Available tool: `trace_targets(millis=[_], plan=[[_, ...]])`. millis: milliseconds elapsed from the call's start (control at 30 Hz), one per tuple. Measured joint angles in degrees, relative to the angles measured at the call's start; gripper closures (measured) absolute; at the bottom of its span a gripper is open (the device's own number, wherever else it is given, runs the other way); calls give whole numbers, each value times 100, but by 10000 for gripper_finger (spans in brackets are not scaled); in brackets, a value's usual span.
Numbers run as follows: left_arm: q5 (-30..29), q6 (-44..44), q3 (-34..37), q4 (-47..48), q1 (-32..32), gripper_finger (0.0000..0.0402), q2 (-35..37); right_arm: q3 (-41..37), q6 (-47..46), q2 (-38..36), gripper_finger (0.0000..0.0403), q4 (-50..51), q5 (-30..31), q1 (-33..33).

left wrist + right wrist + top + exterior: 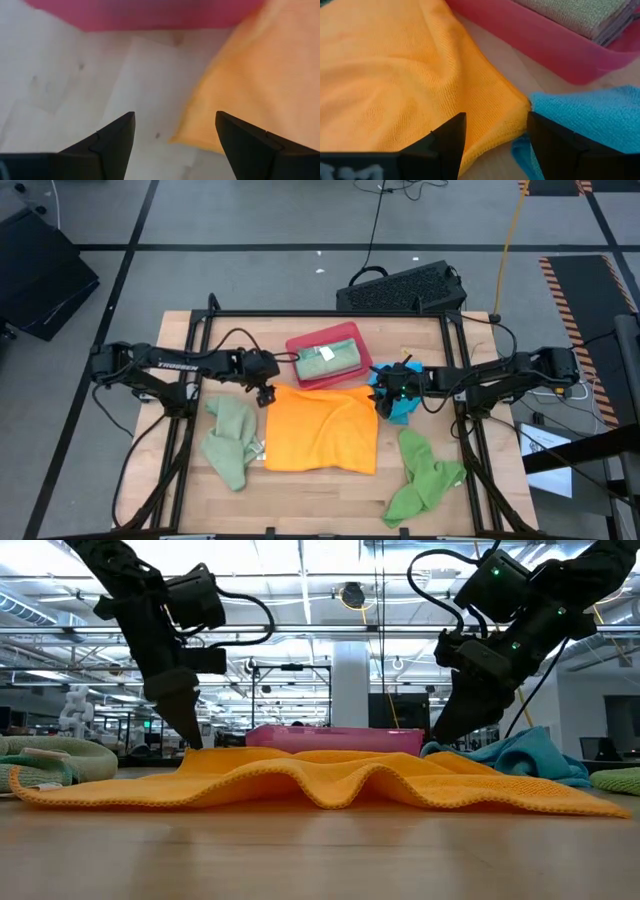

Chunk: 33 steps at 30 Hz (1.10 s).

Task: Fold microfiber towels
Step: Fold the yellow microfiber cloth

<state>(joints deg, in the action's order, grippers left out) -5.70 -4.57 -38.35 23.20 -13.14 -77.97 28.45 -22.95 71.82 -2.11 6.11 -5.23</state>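
An orange towel [322, 430] lies spread on the table's middle, with a wave-like ridge [385, 772] along its near edge. My left gripper [266, 394] stands open over its far left corner [192, 136], which shows between the fingers. My right gripper [383, 394] stands open over its far right corner [519, 106], next to a crumpled bright blue towel [585, 115]. A sage green towel [230, 442] lies bunched at the left, and a bright green one [425, 478] at the near right. A folded sage green towel [325, 360] rests in the red tray [300, 346].
The red tray [330, 738] stands just beyond the orange towel's far edge, close to both grippers. The blue towel [402, 408] lies under my right arm's wrist. Bare wood shows along the table's near edge [320, 500].
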Motion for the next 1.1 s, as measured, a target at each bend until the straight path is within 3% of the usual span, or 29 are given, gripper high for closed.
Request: trace_targets(millis=[233, 700, 833, 967, 1100], plan=[[-17, 371, 166, -190, 162, 151, -2, 0, 135, -1, 201, 0, 0, 2], [-34, 427, 203, -383, 389, 393, -2, 2, 105, -1, 202, 2, -24, 9], [-34, 198, 203, -380, 390, 372, 0, 4, 95, -1, 202, 4, -24, 9], [-143, 90, 203, -376, 390, 310, -2, 4, 105, -1, 202, 4, -22, 9], [-659, 108, 232, -414, 384, 244, -2, 4, 135, -1, 202, 4, -22, 9]])
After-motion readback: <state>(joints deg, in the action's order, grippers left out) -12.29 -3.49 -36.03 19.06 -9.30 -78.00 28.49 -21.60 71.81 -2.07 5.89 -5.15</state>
